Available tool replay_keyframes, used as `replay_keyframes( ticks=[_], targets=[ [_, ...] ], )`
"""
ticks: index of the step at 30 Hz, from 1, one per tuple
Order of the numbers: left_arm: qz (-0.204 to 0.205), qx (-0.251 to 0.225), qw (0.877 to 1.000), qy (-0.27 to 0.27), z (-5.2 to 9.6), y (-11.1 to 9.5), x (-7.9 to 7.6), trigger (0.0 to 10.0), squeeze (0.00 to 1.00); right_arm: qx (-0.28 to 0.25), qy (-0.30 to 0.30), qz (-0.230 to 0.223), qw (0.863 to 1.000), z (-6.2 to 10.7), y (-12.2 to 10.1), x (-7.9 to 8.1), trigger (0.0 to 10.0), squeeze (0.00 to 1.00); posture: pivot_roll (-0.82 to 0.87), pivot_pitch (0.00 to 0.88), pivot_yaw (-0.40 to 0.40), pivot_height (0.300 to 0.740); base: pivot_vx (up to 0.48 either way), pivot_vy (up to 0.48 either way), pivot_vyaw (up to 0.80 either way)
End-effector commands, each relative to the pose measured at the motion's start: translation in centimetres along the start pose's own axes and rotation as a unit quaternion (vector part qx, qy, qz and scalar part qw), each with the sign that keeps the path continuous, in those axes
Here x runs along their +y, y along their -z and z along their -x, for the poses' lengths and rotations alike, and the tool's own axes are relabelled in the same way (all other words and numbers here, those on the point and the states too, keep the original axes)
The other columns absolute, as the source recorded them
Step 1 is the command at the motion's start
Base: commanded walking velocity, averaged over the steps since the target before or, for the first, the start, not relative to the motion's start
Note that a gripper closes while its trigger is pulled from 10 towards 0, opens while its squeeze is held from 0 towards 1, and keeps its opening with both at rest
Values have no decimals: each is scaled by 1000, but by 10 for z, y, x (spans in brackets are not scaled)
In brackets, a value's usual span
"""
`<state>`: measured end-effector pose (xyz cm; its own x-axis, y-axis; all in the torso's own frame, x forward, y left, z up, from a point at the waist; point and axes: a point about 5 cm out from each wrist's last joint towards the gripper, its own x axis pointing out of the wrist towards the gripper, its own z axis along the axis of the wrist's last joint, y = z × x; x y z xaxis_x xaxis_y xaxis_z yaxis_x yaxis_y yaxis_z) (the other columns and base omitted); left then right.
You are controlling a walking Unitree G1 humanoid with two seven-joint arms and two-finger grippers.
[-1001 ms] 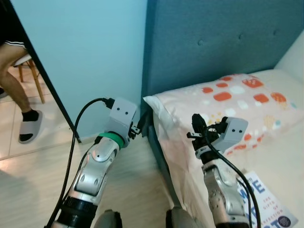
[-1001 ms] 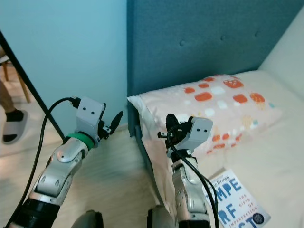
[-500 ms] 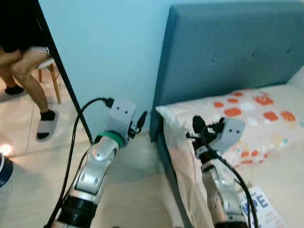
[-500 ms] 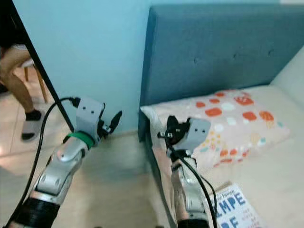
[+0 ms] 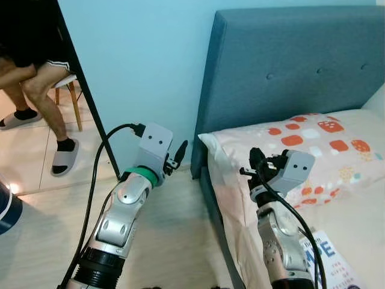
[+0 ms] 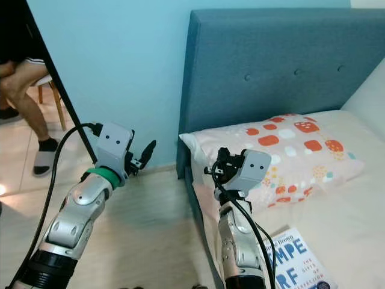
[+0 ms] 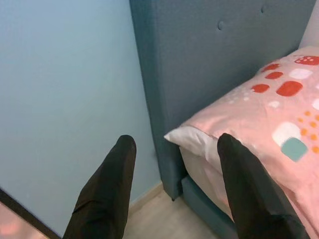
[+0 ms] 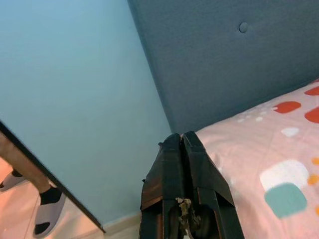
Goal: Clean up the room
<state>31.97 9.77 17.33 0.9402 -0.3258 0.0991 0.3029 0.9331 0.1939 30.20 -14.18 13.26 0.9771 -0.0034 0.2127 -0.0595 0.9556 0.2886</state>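
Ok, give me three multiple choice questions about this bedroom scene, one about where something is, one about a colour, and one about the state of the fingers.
1. Where does the book lie?
A. on the bed, near the pillow
B. on the floor
C. on the chair

2. What colour is the headboard?
A. white
B. teal blue
C. brown

3. How do the fingers stand?
A. both pairs shut
B. left shut, right open
C. left open, right shut

Answers:
1. A, the book rests on the sheet just in front of the pillow.
2. B, the buttoned headboard is teal blue.
3. C, the left gripper has its fingers spread apart, while the right gripper has its fingers pressed together.
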Motion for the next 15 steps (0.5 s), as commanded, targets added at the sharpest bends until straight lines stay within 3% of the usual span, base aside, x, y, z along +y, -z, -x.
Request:
replay_keyframes(
  ticks=[1,15],
  targets=[
    [6,12,1000,4,2,7,-2,10000,0,10,12,-1,1000,4,6,-4,10000,0,27,85,-9,733,-405,0,0],
    [5,14,1000,6,2,7,-2,10000,0,12,13,2,1000,5,9,-5,10000,0,24,81,-1,733,-423,0,0]
  ],
)
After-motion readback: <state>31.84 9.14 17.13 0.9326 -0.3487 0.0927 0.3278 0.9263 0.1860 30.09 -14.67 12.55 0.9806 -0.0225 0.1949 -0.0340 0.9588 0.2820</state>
